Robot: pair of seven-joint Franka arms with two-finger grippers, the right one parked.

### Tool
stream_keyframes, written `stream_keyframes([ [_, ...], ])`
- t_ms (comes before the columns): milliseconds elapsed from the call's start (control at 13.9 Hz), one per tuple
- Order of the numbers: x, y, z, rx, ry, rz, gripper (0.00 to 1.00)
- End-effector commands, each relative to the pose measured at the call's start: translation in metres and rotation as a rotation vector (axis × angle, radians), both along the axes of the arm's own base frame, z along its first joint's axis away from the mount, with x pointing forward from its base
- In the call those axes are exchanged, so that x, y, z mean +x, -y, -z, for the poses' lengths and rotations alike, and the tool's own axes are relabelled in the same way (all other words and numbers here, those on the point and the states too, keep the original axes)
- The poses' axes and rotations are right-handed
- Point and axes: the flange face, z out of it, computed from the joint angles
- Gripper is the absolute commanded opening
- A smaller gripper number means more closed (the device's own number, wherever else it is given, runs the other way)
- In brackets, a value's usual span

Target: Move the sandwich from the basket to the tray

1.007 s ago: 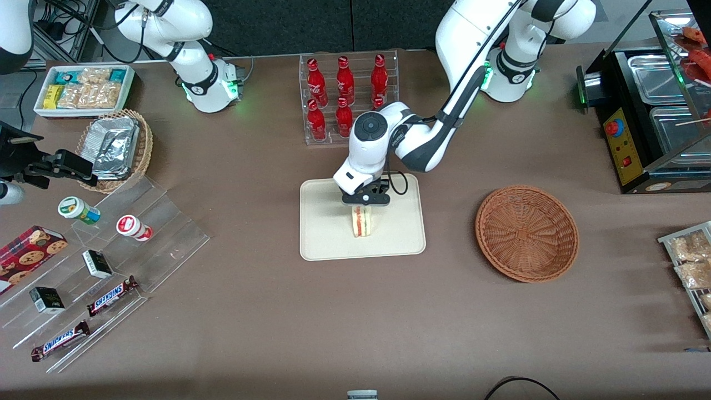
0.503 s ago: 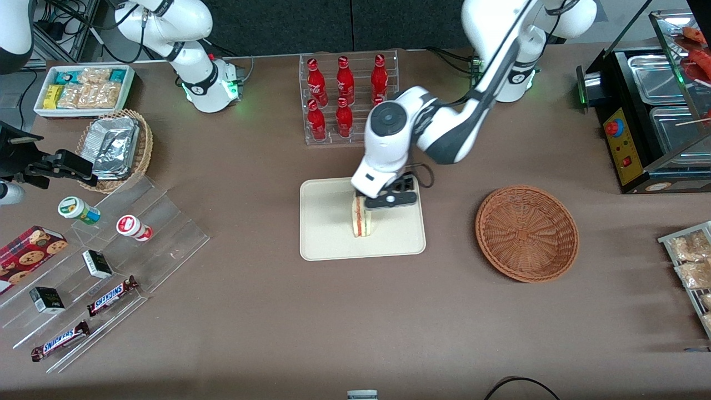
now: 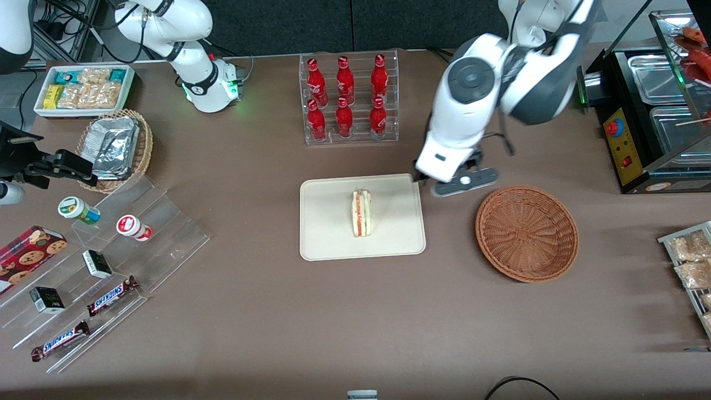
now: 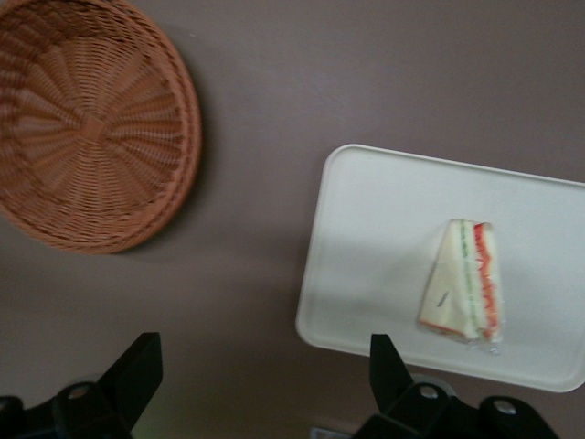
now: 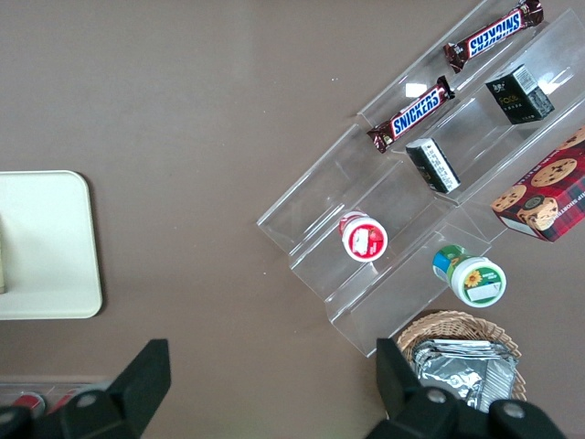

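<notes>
In the front view, the tray (image 3: 328,239) is a flat cream-white rectangle with rounded corners and a low rim, lying on the brown table (image 3: 278,333). On the tray, near its middle, stands the sandwich (image 3: 361,213), a pale wedge of white bread with a red-orange and green stripe of filling facing up. The basket (image 3: 526,233) is a round, shallow, reddish-brown wicker bowl with a radiating weave, beside the tray toward the working arm's end of the table, and nothing lies in it. The gripper (image 3: 458,183) hangs above bare table between the tray's corner and the basket, clear of both; its fingers cannot be made out from here. Farther from the camera than the tray stands a clear acrylic rack of red bottles (image 3: 347,97). In the left wrist view, the two dark fingers (image 4: 135,377) stand wide apart with nothing between them and touch nothing. The sandwich (image 4: 464,293) lies flat-sided on the smooth tray (image 4: 366,229), well apart from the fingers, its layered edge showing green and red. The woven basket (image 4: 87,119) sits near the tray, apart from it. In the right wrist view, one end of the tray (image 5: 55,247) shows on the table.
</notes>
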Motion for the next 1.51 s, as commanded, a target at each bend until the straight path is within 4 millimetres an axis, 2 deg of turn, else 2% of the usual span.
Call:
stream_keyframes([
  [0, -0.001, -0.04, -0.019, 0.002, -0.045, 0.036, 1.0],
  [431, 0.005, -0.133, -0.061, -0.002, -0.091, 0.117, 1.0],
  [719, 0.007, -0.188, -0.099, -0.018, -0.146, 0.214, 1.0],
  [935, 0.002, -0.248, -0.121, -0.048, -0.156, 0.26, 1.0],
  [1078, -0.002, -0.272, -0.132, -0.058, -0.141, 0.259, 1.0],
  [1294, -0.001, -0.286, -0.137, -0.054, -0.13, 0.236, 1.0],
  [1438, 0.004, -0.307, -0.14, -0.06, -0.123, 0.198, 1.0],
])
